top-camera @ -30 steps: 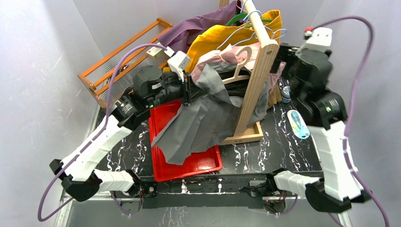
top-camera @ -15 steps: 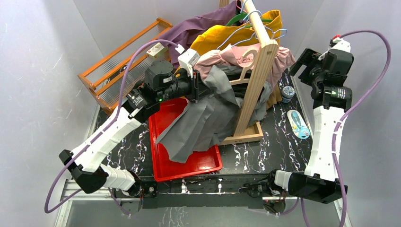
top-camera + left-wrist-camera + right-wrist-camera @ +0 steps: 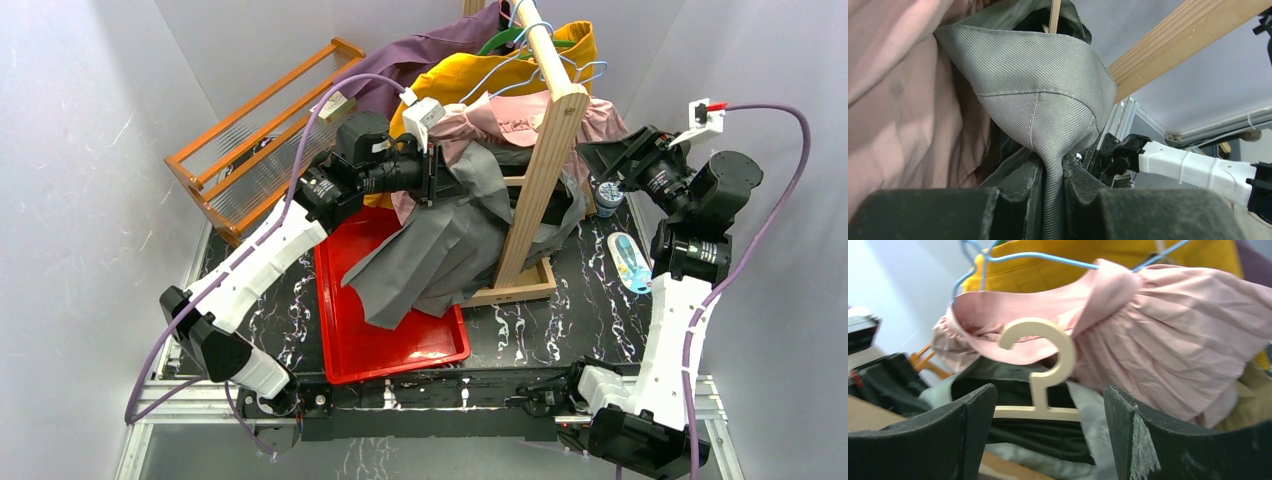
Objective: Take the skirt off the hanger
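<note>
A grey skirt hangs from a cream hanger beside the wooden rack post, its hem draped over the red tray. My left gripper is shut on a fold of the grey skirt, which is pinched tight between the fingers. My right gripper is open to the right of the post. In the right wrist view its gripper frames the hanger's hook and bar without touching them. The hanger is mostly hidden in the top view.
Pink, yellow and purple garments hang on the rack behind the skirt. An orange wooden frame leans at the back left. A small jar and a blue-white object lie at the right.
My left gripper has moved down and right with the skirt fold. My right arm has turned and lowered, its open gripper now pointing at the hanger.
</note>
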